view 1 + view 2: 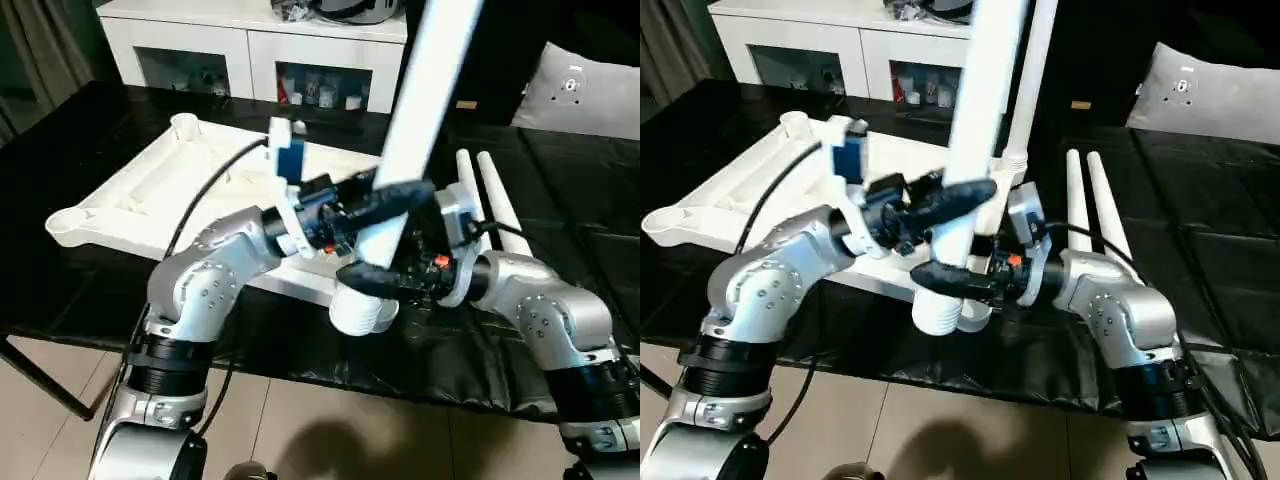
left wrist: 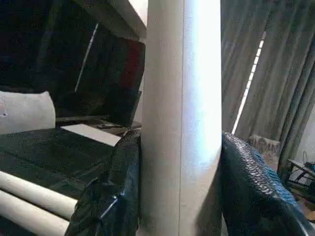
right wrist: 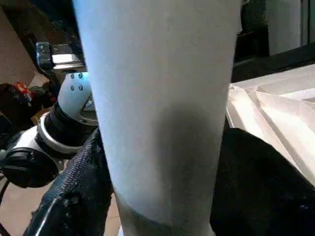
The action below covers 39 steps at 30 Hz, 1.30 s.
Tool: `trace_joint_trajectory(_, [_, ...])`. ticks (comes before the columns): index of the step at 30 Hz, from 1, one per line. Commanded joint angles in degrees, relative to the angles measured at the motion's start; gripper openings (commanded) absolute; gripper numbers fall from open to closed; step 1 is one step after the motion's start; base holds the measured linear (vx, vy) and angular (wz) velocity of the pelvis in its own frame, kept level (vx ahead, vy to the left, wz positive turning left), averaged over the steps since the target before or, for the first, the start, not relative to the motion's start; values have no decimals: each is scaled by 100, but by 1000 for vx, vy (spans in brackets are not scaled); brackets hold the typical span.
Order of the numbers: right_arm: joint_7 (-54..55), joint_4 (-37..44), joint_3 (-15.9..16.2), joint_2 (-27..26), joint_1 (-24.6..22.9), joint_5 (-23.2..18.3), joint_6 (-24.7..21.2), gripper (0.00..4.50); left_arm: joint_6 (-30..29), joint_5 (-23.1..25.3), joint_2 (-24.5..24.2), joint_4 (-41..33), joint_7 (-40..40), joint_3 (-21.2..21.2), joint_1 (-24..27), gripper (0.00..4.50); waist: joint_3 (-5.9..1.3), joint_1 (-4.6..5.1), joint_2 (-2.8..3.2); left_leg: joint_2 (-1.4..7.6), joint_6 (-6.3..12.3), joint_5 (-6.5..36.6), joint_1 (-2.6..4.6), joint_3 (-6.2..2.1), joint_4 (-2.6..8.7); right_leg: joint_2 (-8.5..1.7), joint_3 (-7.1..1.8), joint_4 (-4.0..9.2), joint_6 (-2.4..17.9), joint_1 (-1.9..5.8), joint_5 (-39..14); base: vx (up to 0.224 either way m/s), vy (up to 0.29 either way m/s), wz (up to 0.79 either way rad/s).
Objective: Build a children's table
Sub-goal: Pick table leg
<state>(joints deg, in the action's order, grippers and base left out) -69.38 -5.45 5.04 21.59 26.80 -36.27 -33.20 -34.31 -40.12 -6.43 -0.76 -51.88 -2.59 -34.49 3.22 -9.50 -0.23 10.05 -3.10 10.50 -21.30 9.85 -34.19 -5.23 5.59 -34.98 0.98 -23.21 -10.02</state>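
- Upright, a white table leg [image 1: 425, 110] stands between both grippers.
- Left gripper [image 2: 179, 187] clamps it.
- Right gripper [image 3: 157, 187] brackets it; grip unclear.

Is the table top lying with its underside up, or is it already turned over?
Underside up: the table top lies flat on the black surface with its ribs and round corner sockets facing upward.

Legs x4: held leg [image 1: 980, 110], upright leg [image 1: 1038, 70], 2 lying [image 1: 1092, 215]; tabletop [image 1: 740, 195] x1; cabinet [image 1: 250, 45] x1.
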Motion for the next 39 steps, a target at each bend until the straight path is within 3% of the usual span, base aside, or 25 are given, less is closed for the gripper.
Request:
trace_joint_trajectory(1, [-78,-33,-1,48,95,16,-21,309,116,47,-26,-17,20,-11,-92,182,-415,8,-69,301,174,781,27,-87,372,-389,-315,417,899,351,-1407,0,0,0])
trace_joint_trajectory(11, [-186,-134,70,49,134,15,-68,214,264,253,-56,44,59,-87,-72,182,-418,6,-85,298,199,755,28,-83,366,-390,-313,414,905,352,-1398,0,0,0])
trace_joint_trajectory(25, [29,-280,103,-4,148,213,-58,192,385,942,-130,291,428,-483,-138,182,-423,7,-74,297,172,730,30,-89,364,-388,-311,411,882,351,-1380,0,0,0])
trace_joint_trajectory(26, [103,-292,89,-32,148,219,-90,191,331,912,-143,254,391,-506,-134,217,-424,5,-61,297,168,736,31,-90,362,-391,-312,414,878,348,-1389,0,0,0])
trace_joint_trajectory(30, [189,-333,137,-64,167,340,-73,189,194,852,-168,118,312,-605,-129,252,-426,14,-51,304,151,754,35,-94,365,-389,-312,404,905,345,-1335,0,0,0])
trace_joint_trajectory(32, [254,-379,160,-140,166,425,5,188,-8,563,-51,-94,270,-595,-124,286,-428,13,-49,300,137,761,38,-86,361,-389,-312,391,950,344,-1299,0,0,0])
trace_joint_trajectory(35, [436,-464,195,-230,152,583,176,188,-150,309,118,-219,335,-519,-174,298,-430,15,-52,312,113,758,31,-88,359,-400,-311,377,1052,346,-1198,0,0,0])
trace_joint_trajectory(39, [606,-486,245,-320,119,666,261,188,-213,196,254,-346,398,-554,-180,335,-420,16,-39,300,121,861,37,-90,365,-388,-309,406,1002,347,-1306,0,0,0])
